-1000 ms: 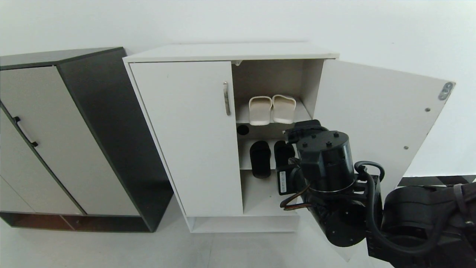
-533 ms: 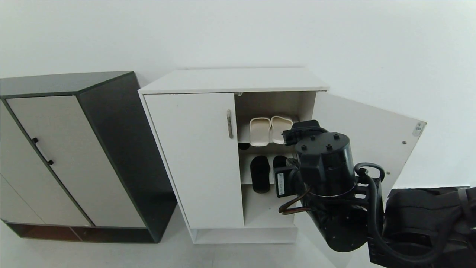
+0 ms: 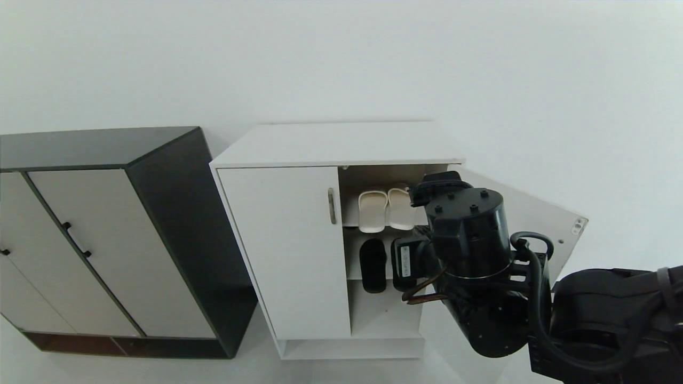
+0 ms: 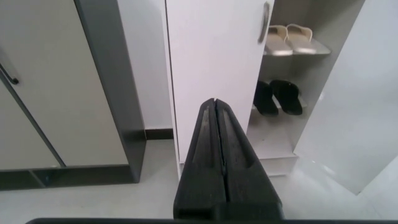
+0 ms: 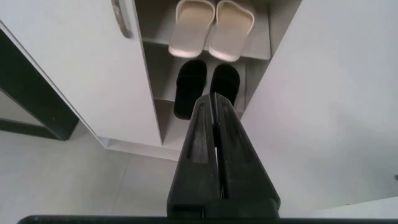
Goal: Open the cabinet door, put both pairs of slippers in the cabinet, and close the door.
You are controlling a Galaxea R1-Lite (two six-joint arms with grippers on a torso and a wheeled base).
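Both pairs are already in the white cabinet: cream slippers side by side on the upper shelf, black slippers one shelf below, toes pointing in. The right gripper sits out in front of that open compartment, fingers pressed together with nothing in them, and the open door swings out to its right. The left gripper is also clamped tight and empty, facing the closed left door, with a dark cabinet off to its left.
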